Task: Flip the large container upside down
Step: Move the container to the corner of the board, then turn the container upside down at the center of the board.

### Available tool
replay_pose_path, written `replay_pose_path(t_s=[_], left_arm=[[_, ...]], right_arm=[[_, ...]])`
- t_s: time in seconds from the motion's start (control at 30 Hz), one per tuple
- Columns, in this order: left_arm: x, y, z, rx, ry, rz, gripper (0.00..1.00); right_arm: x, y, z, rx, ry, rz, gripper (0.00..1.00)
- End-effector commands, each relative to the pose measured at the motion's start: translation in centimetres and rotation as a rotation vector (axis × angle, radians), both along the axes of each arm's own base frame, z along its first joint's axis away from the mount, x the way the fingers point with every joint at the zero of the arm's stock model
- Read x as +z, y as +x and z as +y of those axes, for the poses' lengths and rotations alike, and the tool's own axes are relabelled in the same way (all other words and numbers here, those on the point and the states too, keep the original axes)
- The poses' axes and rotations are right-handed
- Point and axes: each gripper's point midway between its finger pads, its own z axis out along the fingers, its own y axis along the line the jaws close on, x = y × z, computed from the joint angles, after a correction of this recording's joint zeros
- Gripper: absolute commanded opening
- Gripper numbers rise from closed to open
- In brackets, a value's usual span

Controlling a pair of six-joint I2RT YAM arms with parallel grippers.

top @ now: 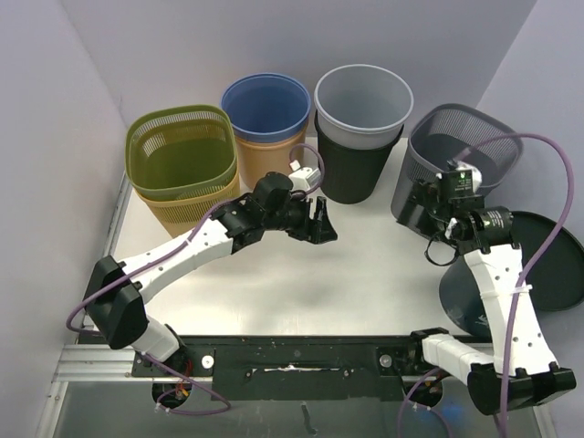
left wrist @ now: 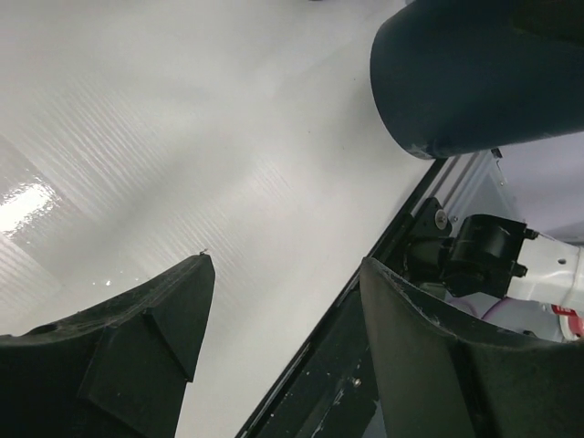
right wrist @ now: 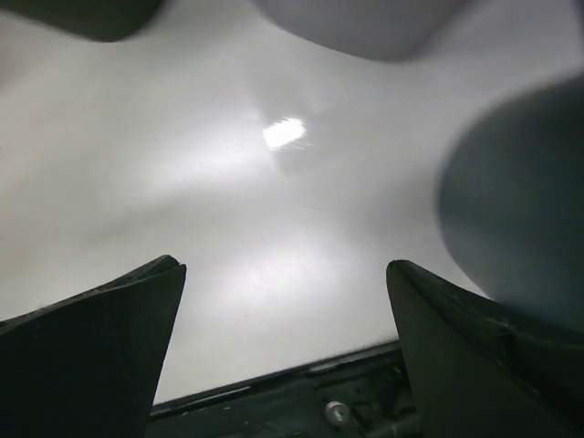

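The large container [top: 538,260] is a dark navy bin at the table's right edge. It lies tilted, its wide round mouth facing up and to the right and its body [top: 464,294] towards the table. The left wrist view shows its rounded base end [left wrist: 474,78] at the top right; the right wrist view shows it as a dark blur [right wrist: 520,214] at the right. My right gripper [top: 436,239] hovers just left of it, open [right wrist: 285,274], nothing between its fingers. My left gripper [top: 319,224] is open [left wrist: 287,274] over the table's middle, empty.
Along the back wall stand a green mesh basket [top: 181,155] stacked in a tan one, a blue bin [top: 266,105] in an orange one, a grey bin [top: 363,96] in a black one, and a dark mesh bin [top: 461,146]. The table's near edge [left wrist: 365,283] carries a black rail.
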Motion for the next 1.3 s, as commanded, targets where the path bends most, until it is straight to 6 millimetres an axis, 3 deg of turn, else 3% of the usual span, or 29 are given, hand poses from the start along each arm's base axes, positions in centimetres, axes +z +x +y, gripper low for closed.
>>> replay_pose_path(t_s=[0.0, 0.1, 0.27, 0.47, 0.53, 0.7, 0.83, 0.9, 1.1, 1.2, 1.27], left_arm=[[3.6, 2.1, 0.3, 0.038, -0.003, -0.121, 0.64], [3.7, 3.0, 1.5, 0.080, 0.018, -0.134, 0.64], [3.6, 4.6, 4.1, 0.155, 0.050, -0.145, 0.64], [3.2, 5.6, 6.7, 0.205, 0.059, -0.126, 0.64], [3.1, 5.6, 6.8, 0.204, 0.062, -0.124, 0.64], [3.0, 5.4, 6.7, 0.192, 0.051, -0.119, 0.64], [3.1, 5.1, 6.8, 0.186, 0.046, -0.124, 0.64], [3.1, 5.0, 6.9, 0.188, 0.040, -0.127, 0.64], [2.7, 5.0, 7.2, 0.200, 0.032, -0.122, 0.64], [3.5, 5.1, 7.3, 0.198, 0.027, -0.133, 0.64], [4.3, 5.4, 7.7, 0.208, 0.019, -0.145, 0.64]], right_arm=[[10.8, 5.5, 9.5, 0.453, 0.178, -0.414, 0.99], [15.1, 7.3, 10.2, 0.520, 0.090, -0.499, 0.99], [16.9, 11.9, 7.1, 0.492, -0.184, -0.450, 1.00], [14.4, 16.5, 3.9, 0.488, -0.286, -0.321, 0.99], [13.0, 17.6, 3.1, 0.514, -0.317, -0.284, 0.94], [8.4, 19.2, 1.1, 0.559, -0.373, -0.174, 0.91], [7.4, 18.9, 1.3, 0.596, -0.338, -0.147, 0.84], [7.6, 18.4, 1.8, 0.607, -0.308, -0.153, 0.72], [7.3, 16.9, 3.6, 0.647, -0.241, -0.143, 0.17], [8.2, 16.2, 5.6, 0.696, -0.247, -0.143, 0.02], [9.2, 15.5, 8.0, 0.744, -0.260, -0.153, 0.00]])
